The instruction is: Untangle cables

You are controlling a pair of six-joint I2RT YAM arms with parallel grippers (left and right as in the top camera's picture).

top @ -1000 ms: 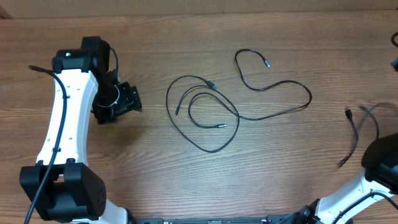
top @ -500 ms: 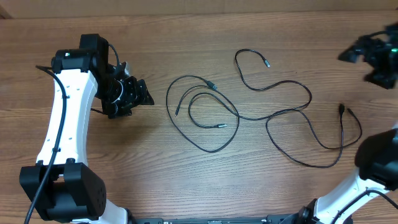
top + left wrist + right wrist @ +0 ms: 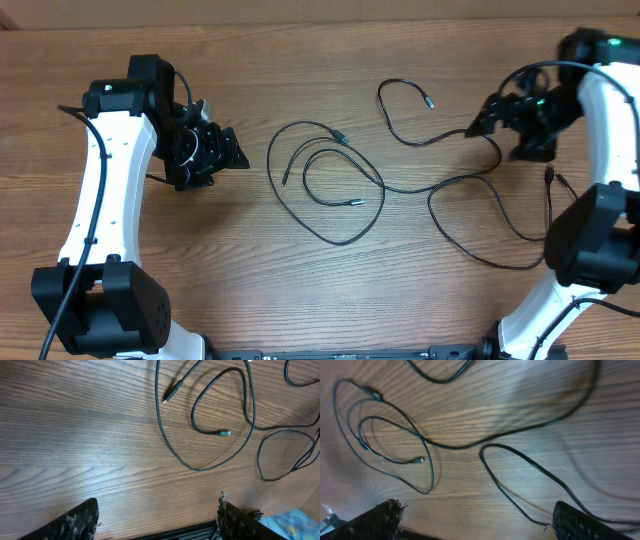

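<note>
Black, thin, flexible cords (image 3: 384, 187) lie loose on the brown wood-grain table (image 3: 200, 260), and none of them is lifted. Seen from overhead, a double coil (image 3: 340, 242) sits at the middle of the table. A longer cord snakes from its silver-tipped plug (image 3: 430, 101) at about one o'clock, bends back towards the coil and crosses it. At four o'clock another wide loop runs out and ends in a small dark plug (image 3: 551, 175) at three o'clock.

At nine o'clock the left gripper (image 3: 157, 515) hovers well apart from the coil. Its jaws stand wide and have nothing between them. The right gripper (image 3: 475, 517) hangs at two o'clock over the long cord's bend, spread even wider. Cord passes under the gap in its wrist view, but no finger appears to touch it.

Judged from this layout, the work is partly done: the right-hand loop lies spread out and mostly free. What remains is the central coil, where strands overlap, and the crossing where the long cord runs into it. No cord yet lies wholly apart from the others.
</note>
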